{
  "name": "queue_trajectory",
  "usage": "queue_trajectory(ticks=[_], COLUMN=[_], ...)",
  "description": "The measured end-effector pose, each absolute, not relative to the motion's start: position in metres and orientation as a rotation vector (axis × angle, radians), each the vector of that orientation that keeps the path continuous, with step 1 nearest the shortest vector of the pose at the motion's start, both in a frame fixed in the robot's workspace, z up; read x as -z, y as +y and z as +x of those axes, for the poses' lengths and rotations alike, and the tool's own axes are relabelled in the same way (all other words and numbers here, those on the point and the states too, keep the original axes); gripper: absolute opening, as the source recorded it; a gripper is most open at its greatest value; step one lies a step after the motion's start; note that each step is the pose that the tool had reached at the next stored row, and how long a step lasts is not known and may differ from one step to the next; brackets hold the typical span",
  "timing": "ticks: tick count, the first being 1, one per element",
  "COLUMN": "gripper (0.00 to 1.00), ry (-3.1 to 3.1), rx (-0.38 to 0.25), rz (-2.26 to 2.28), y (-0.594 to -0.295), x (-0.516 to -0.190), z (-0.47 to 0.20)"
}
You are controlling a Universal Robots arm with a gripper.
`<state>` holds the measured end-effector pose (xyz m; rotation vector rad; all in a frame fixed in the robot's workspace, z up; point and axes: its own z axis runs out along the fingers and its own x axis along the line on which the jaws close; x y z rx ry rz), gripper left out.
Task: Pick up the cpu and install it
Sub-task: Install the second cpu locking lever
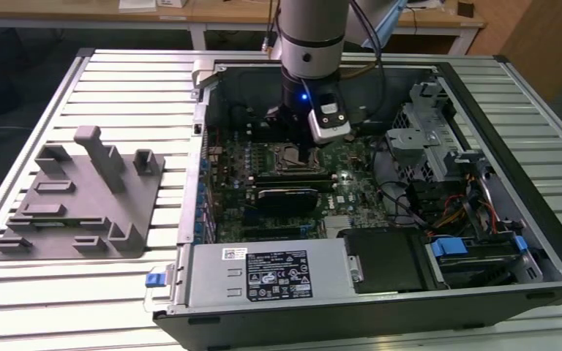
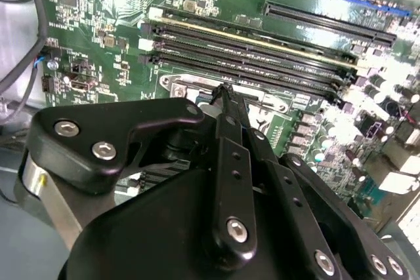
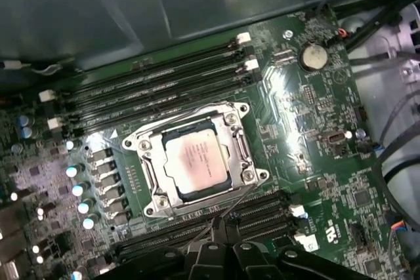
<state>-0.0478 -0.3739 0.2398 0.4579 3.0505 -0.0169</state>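
Note:
The cpu [image 3: 193,161], a small silvery square chip, lies flat inside the metal socket frame [image 3: 231,133] on the green motherboard [image 3: 308,116]. In the first wrist view my gripper [image 3: 220,225] hovers just off one edge of the socket, apart from the chip. Its black fingers [image 2: 226,155] meet at the tips with nothing between them, so it is shut and empty. In the exterior view the gripper [image 1: 296,145] hangs inside the open computer case, just above the socket frame [image 1: 287,161].
Memory slots [image 3: 164,80] run along both sides of the socket. The case walls [image 1: 203,110] enclose the board. A drive cage [image 1: 427,124] and cables stand at the exterior view's right, a power supply [image 1: 271,274] at the front. A grey fixture [image 1: 76,197] sits on the slatted table.

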Motion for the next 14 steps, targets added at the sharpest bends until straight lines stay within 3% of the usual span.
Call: queue_trajectory(ticks=[14], gripper=[0.11], ry=[3.082], rx=[0.005], rz=[0.115], y=[-0.374], x=[-0.2334], z=[-0.0497])
